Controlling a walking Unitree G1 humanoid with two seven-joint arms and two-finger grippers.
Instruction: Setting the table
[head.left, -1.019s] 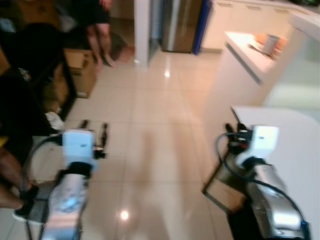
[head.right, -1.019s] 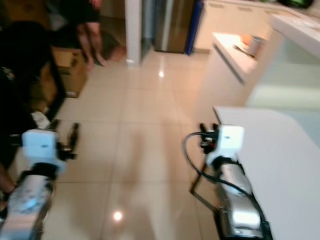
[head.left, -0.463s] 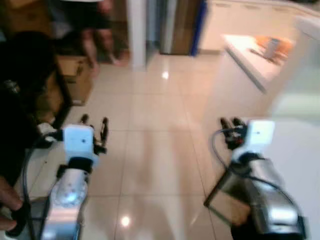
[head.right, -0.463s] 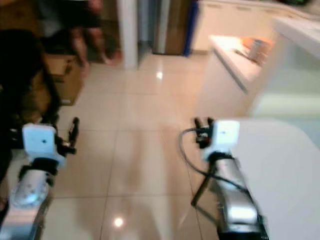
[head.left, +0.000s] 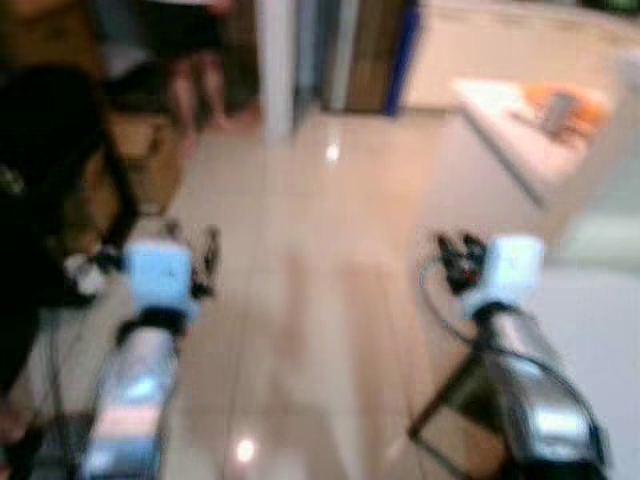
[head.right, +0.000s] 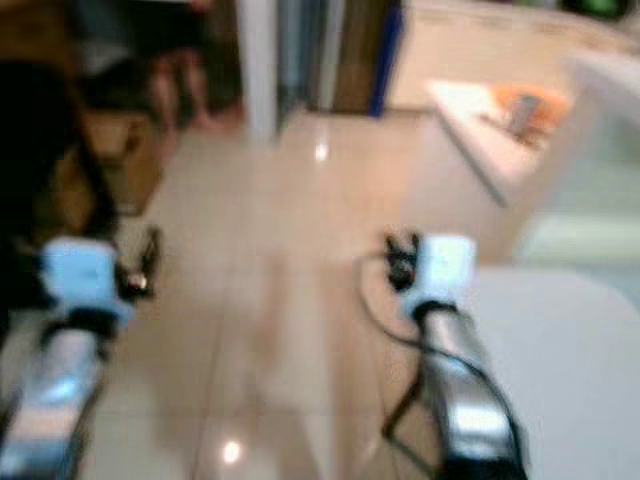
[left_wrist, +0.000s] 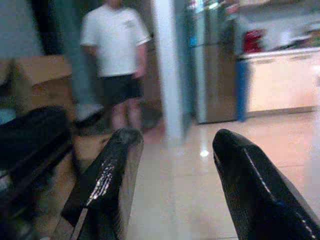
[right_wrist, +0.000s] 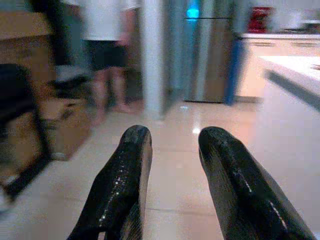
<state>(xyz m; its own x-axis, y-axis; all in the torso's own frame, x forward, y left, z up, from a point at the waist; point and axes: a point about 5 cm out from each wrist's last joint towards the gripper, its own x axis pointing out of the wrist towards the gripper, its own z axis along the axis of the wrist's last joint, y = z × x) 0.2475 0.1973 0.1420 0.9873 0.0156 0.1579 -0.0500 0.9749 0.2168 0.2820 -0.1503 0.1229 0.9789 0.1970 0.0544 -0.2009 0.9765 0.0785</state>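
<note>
Both your grippers hang over the glossy tile floor (head.left: 300, 300) with nothing held: left gripper (left_wrist: 175, 165) spread wide, right gripper (right_wrist: 172, 150) narrowly parted. The white table (head.right: 570, 340) edge sits beside your right arm. A person (left_wrist: 117, 65) stands ahead by the white pillar (left_wrist: 167, 65).

No text, label, brand, number or sign can be read anywhere; the views are blurred.

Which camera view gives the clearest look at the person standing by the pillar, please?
The left wrist view: it shows the person from shoulders to feet, white shirt and dark shorts. The right wrist view cuts them off at the chest; the eye views show blurred legs.
</note>
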